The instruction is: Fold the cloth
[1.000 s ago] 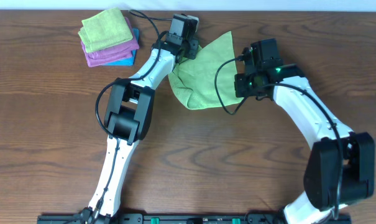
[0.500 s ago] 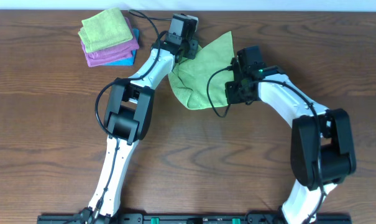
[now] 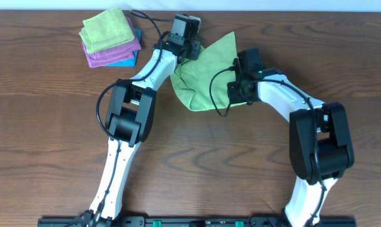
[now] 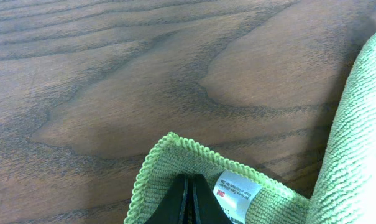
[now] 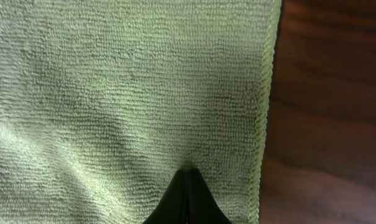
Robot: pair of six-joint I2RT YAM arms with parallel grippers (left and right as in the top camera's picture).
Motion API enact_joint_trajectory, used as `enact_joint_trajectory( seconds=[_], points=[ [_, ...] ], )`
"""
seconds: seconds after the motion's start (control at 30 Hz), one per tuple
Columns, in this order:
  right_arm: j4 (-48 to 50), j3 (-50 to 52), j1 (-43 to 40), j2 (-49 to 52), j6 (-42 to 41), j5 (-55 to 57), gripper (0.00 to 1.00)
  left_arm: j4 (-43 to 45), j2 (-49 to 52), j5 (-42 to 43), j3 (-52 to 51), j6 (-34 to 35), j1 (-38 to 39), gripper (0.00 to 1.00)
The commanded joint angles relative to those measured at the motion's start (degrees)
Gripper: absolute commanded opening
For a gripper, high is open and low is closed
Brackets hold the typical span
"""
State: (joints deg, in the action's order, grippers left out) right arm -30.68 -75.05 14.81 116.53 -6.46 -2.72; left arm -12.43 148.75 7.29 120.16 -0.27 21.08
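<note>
Our left gripper is pinched shut on a corner of the green cloth, the label just to its right. Our right gripper is shut empty, its tips down on the cloth, the hem just to its right. The left gripper's bite looks shallow to us: a quick lift could slip the fabric free.

The cloth is light green, with a fuzzy looped weave and a stitched edge of the same green. Its label is white with small red and black print. The table is dark brown wood, streaked with darker wavy grain. At the far left, the stack of cloths is lime green on top, pink-purple in the middle and blue beneath. The left arm and right arm are white with black joints.
</note>
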Motion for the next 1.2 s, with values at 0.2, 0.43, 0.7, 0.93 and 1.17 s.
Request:
enact_joint_trajectory(
  seconds=[0.2,0.43,0.7,0.93,1.17],
  points=[
    [-9.7,-0.1,0.2,1.7,-0.7,5.9,0.02,-2.3,1.5,-0.4,0.9,-0.8,-0.4,0.06],
    [-15.3,-0.1,0.3,1.7,-10.0,5.7,0.01,-5.7,1.5,-0.4,0.9,2.3,-0.4,0.06],
    [-17.2,-0.1,3.4,1.7,-18.5,0.9,0.01,-7.1,1.5,-0.2,0.9,5.5,-0.3,0.06],
    [-18.4,-0.1,9.0,1.7,-19.7,6.5,0.02,-7.4,1.5,-0.2,0.9,5.5,0.3,0.06],
    [-21.5,0.9,9.9,1.7,-19.4,16.2,0.01,-10.1,1.5,-0.2,0.9,5.5,0.3,0.06]
  ],
)
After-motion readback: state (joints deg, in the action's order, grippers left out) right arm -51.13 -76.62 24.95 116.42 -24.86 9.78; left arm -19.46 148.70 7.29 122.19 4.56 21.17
